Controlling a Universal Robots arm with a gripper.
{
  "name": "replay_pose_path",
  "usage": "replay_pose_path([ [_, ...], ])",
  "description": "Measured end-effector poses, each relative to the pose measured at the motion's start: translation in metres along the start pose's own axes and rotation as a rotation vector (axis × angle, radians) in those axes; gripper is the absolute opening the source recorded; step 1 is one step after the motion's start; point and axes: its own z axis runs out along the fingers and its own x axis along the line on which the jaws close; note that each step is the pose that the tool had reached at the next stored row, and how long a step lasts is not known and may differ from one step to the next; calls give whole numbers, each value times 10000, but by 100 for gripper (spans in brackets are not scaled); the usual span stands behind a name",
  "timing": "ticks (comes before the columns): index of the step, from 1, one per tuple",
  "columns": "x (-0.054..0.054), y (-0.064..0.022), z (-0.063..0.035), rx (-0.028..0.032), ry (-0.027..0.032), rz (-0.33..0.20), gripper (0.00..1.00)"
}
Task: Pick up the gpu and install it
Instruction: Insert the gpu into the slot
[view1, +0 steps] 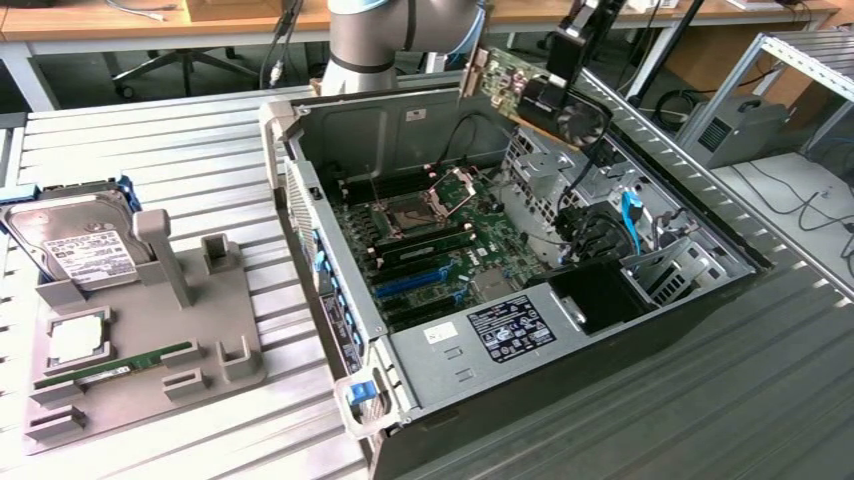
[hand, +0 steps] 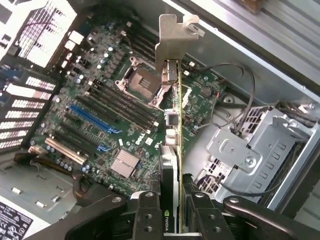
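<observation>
The gpu (view1: 514, 88) hangs in the air above the far rim of the open computer case (view1: 641, 400), its fan side facing the camera and its metal bracket (view1: 475, 66) toward the exterior view's left. My gripper (view1: 566, 66) is shut on the card's end opposite the bracket. From the wrist, the gpu (hand: 171, 150) appears edge-on between my fingers (hand: 147, 216), with the bracket (hand: 167, 42) pointing away. Below it lies the motherboard (hand: 100, 95) with its blue expansion slots (hand: 92, 117). The card touches nothing in the case.
A grey fixture tray (view1: 147, 330) at the exterior view's left carries a silver hard drive (view1: 74, 245), a green RAM stick (view1: 114, 365) and a CPU (view1: 78, 340). Cables (hand: 240, 105) and a drive cage (hand: 260, 145) sit beside the motherboard inside the case.
</observation>
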Motion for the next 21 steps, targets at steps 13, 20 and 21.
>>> replay_pose_path([
  [13, 0, 0, 3, -71, 114, -2809, 27],
  [20, 0, 0, 4, -105, 174, -4236, 27],
  [21, 0, 0, 4, -115, 191, -4632, 27],
])
